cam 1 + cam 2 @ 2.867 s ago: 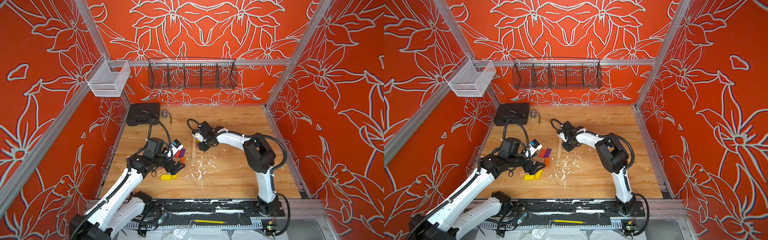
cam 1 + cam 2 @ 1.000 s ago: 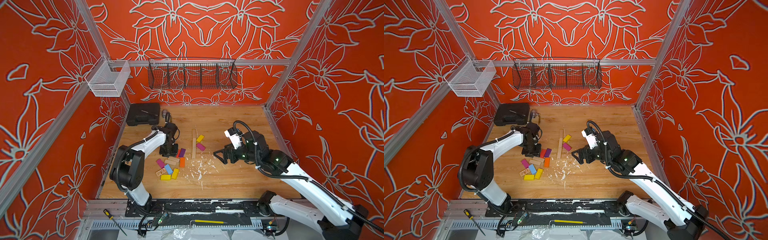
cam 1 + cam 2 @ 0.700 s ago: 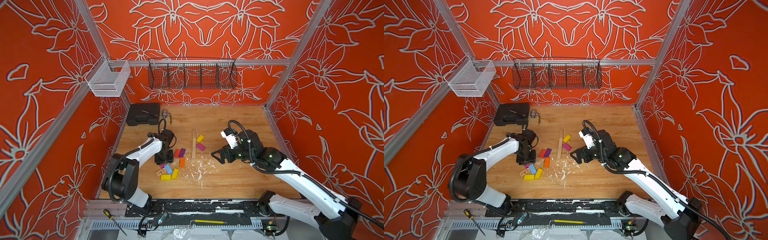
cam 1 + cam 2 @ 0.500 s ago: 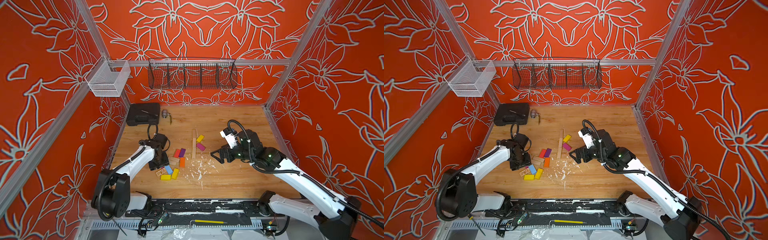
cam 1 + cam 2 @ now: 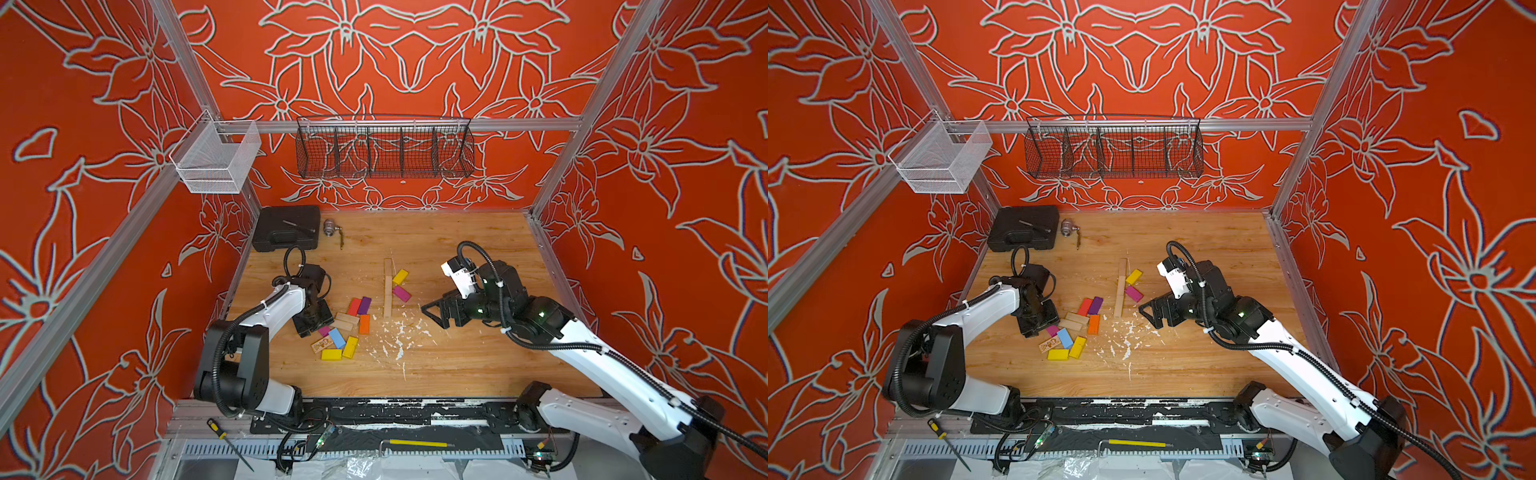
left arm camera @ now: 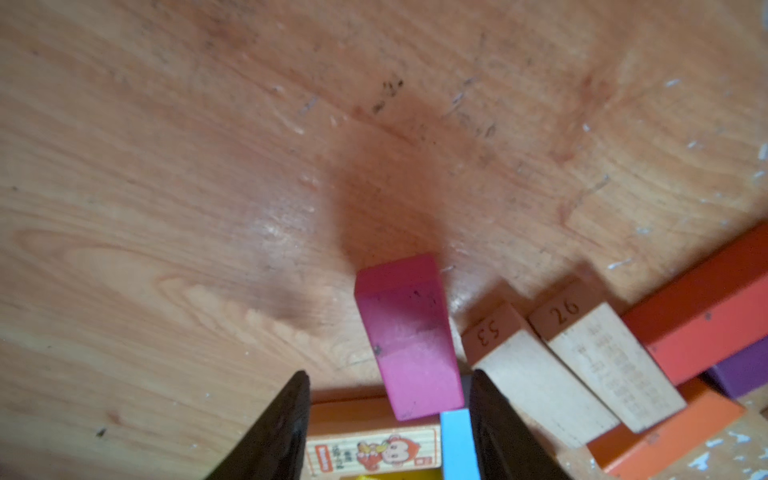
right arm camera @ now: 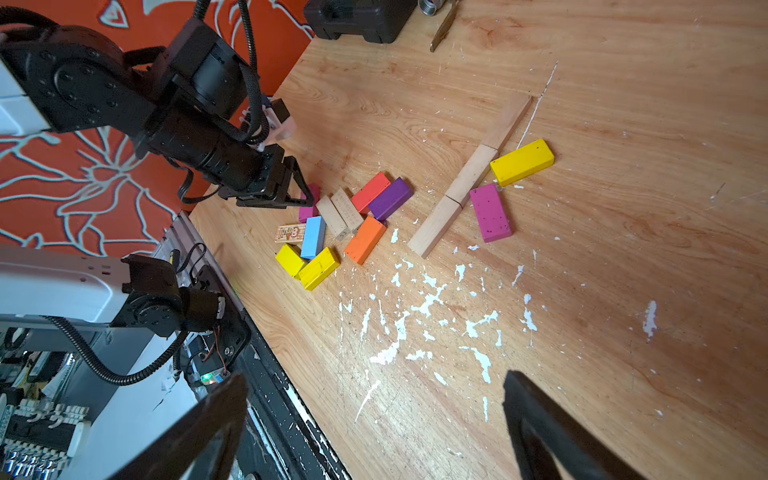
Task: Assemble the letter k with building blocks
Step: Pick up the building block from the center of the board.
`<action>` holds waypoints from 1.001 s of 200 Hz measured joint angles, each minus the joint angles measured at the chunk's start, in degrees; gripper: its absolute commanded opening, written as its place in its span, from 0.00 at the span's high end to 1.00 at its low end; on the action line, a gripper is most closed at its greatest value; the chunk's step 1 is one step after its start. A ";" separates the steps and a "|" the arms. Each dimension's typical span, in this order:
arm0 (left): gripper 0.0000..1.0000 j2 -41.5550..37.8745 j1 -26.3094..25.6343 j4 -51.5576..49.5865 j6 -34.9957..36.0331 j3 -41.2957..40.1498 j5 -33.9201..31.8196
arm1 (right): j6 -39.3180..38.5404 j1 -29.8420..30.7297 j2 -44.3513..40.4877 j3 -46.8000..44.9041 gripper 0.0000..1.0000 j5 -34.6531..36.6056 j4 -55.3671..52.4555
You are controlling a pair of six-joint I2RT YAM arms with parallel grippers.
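Wooden table (image 5: 457,365), orange floral walls (image 5: 415,62), scattered building blocks (image 5: 364,324)

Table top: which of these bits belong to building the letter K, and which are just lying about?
For the job: row of plain blocks; beside it, yellow block and magenta block; loose pile of coloured blocks.
Just lying about: black case, metal fitting, white flecks, screwdriver.
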 measured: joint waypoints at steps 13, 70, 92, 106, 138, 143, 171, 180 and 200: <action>0.50 0.55 0.07 0.37 -0.02 0.00 0.11 | 0.00 0.00 0.00 0.00 0.02 0.00 0.00; 0.63 1.77 0.11 1.22 0.13 0.00 0.02 | 0.00 0.00 0.00 0.00 0.02 0.04 -0.02; 0.68 2.16 0.11 1.22 0.09 0.00 -0.07 | 0.02 0.00 0.00 0.00 0.02 0.07 -0.02; 0.72 2.36 0.11 1.22 0.04 0.00 -0.07 | 0.04 0.00 0.00 0.00 0.02 0.07 -0.02; 0.78 2.36 0.11 1.11 0.26 0.15 0.00 | 0.20 0.00 -0.13 0.00 0.02 0.24 -0.02; 0.78 2.36 0.11 1.07 0.39 0.20 0.00 | 0.24 0.00 -0.24 0.00 0.02 0.33 -0.02; 0.80 2.36 0.11 -0.42 1.60 2.12 0.26 | 0.57 0.00 -0.70 0.00 0.02 0.87 0.00; 0.80 2.25 0.11 -0.90 2.29 3.45 0.55 | 0.74 0.00 -0.63 0.00 0.03 0.90 0.00; 0.80 1.53 0.09 -1.64 5.07 7.89 2.16 | 1.36 0.00 -0.07 0.07 0.04 0.83 0.02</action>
